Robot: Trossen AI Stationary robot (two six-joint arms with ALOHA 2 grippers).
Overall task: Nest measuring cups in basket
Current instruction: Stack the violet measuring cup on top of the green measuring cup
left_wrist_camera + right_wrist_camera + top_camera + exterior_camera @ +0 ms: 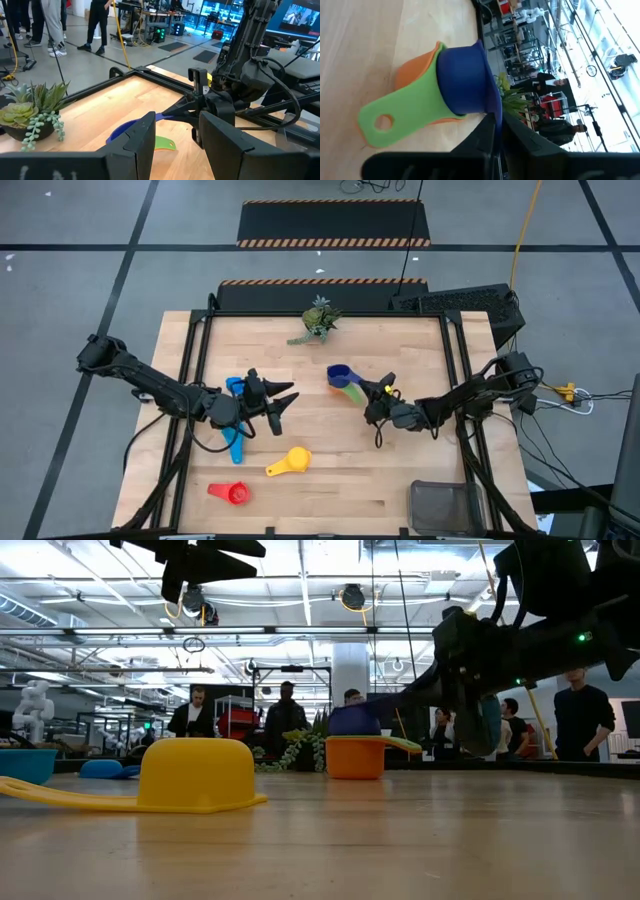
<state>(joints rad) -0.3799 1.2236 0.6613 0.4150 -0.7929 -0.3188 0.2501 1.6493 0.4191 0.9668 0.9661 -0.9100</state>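
Currently we see the right end effector [495,131] clenched on the dark blue cup's handle [492,102] (cup atop the green and orange cups); the left end effector [280,402] hangs released.

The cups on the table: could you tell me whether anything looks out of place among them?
The yellow cup and red cup lie upside down, and the basket at the table's near right corner holds no cups; the nested stack sits on the table instead.

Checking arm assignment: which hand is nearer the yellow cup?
Left. The left hand hovers just above-left of the yellow cup; the right hand is farther off, at the dark blue cup.
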